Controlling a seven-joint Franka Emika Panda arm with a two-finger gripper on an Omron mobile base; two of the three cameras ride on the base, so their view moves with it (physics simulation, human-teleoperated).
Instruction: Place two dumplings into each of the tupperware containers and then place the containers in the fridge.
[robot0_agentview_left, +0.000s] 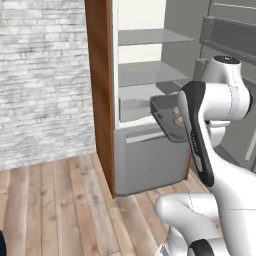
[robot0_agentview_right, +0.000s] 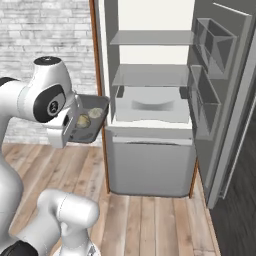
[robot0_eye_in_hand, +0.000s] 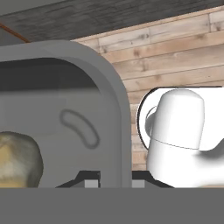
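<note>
Gripper (robot0_eye_in_hand: 113, 183) sits clamped on the rim of the smoky grey tupperware container (robot0_agentview_right: 90, 122), its dark tips straddling the wall on one straight side, which looks like the reason the box hangs off the hand slightly tilted rather than level. Two dumplings (robot0_agentview_right: 88, 117) lie inside it, one nearer the hand and one toward the far end, so this box appears loaded and the step in hand is probably carrying it to the fridge (robot0_agentview_right: 150, 125). In the right base view the container is just outside the opening, beside the wood-brown side edge (robot0_agentview_left: 102, 90), at about the height of the lower shelf (robot0_agentview_right: 150, 75). A whitish container (robot0_agentview_right: 150, 107) already rests below that shelf, above the wide grey drawer (robot0_agentview_right: 150, 165). Door bins (robot0_agentview_right: 210, 50) on the open door stand well to the right. Judging from this, the side edge is what the box must clear first.
</note>
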